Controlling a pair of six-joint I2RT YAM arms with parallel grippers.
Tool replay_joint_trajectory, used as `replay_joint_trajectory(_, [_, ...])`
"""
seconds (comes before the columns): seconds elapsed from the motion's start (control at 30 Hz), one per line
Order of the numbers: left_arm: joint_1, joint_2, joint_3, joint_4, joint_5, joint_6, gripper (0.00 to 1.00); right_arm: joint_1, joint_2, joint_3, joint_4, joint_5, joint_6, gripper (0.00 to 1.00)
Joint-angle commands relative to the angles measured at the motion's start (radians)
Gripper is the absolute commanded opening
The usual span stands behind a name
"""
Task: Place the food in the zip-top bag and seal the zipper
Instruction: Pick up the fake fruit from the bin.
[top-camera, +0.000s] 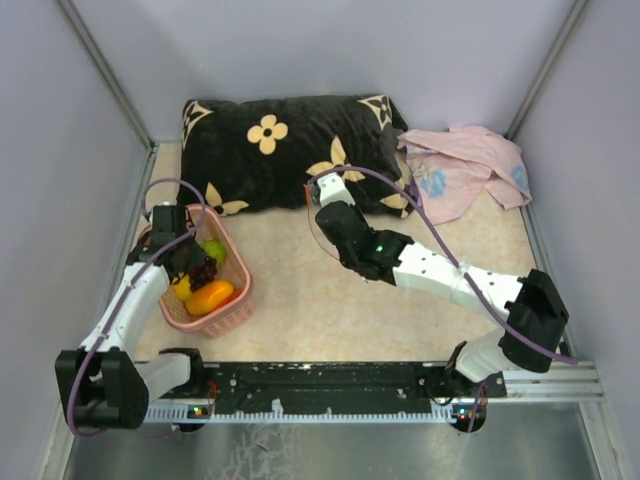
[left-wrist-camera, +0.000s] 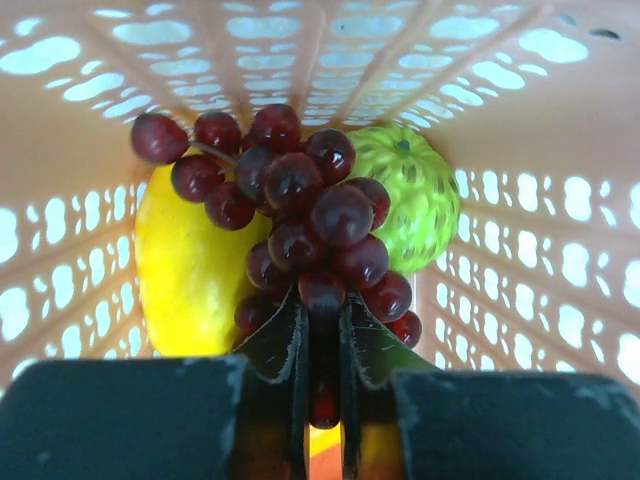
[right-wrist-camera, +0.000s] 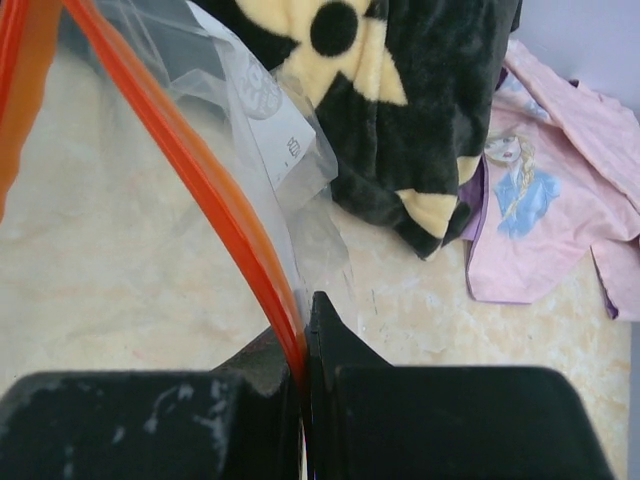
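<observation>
A pink basket (top-camera: 238, 308) at the left holds the food: a dark purple grape bunch (top-camera: 203, 272), a green fruit (top-camera: 214, 250), a yellow fruit (top-camera: 181, 289) and an orange piece (top-camera: 211, 297). My left gripper (top-camera: 190, 262) is down in the basket. In the left wrist view it (left-wrist-camera: 322, 300) is shut on the lower grapes of the bunch (left-wrist-camera: 300, 200), beside the yellow fruit (left-wrist-camera: 190, 270) and green fruit (left-wrist-camera: 415, 195). My right gripper (top-camera: 326, 205) is mid-table. In its wrist view it (right-wrist-camera: 305, 310) is shut on the red-orange zipper (right-wrist-camera: 215, 190) of the clear zip-top bag (right-wrist-camera: 150, 250).
A black pillow with cream flowers (top-camera: 290, 150) lies along the back, close behind the right gripper (right-wrist-camera: 420, 110). A pink cloth (top-camera: 470, 170) lies at the back right (right-wrist-camera: 560, 180). Grey walls close in both sides. The basket wall (left-wrist-camera: 540, 250) surrounds the left gripper.
</observation>
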Motion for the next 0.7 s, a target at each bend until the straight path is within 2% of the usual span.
replay_joint_trajectory(0.0, [0.004,-0.095,0.044,-0.07,0.04,0.056,0.09,-0.006,-0.012,0.104,-0.001,0.005,-0.009,0.0])
replay_joint_trajectory(0.17, [0.004,-0.2,0.088,-0.097,0.097,0.1,0.0,-0.007,0.0,0.144,-0.017,-0.009,-0.006,0.0])
replay_joint_trajectory(0.4, [0.004,-0.278,0.206,-0.156,0.171,0.139,0.0,-0.006,0.012,0.19,-0.054,-0.031,0.01,0.0])
replay_joint_trajectory(0.53, [0.003,-0.311,0.295,-0.156,0.278,0.196,0.0,-0.007,0.025,0.219,-0.073,-0.054,0.018,0.0])
replay_joint_trajectory(0.67, [0.002,-0.324,0.356,-0.128,0.455,0.201,0.0,-0.006,0.041,0.241,-0.078,-0.082,0.039,0.0])
